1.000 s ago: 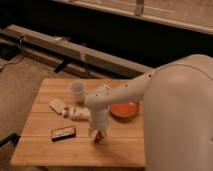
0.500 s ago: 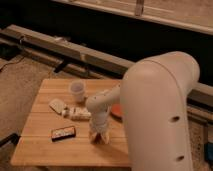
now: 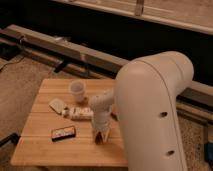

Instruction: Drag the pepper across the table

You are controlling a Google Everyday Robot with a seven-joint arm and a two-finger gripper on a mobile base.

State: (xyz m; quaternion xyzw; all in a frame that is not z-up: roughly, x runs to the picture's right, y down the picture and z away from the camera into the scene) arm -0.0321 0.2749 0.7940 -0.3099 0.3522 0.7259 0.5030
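The table is a light wooden plank top in the lower left of the camera view. My gripper points straight down at the table's front right part, its tip at the surface. A small dark red bit, the pepper, shows right at the gripper's tip. Most of the pepper is hidden by the gripper. My large white arm link fills the right side of the view and hides the table's right part.
A white cup stands at the back of the table. A pale packet and a patterned bar lie left of the gripper. A black block with white marks lies front left. A dark ledge runs behind.
The big white arm link has swung left across the view and now covers the orange bowl. The gripper stays down at nearly the same spot on the table.
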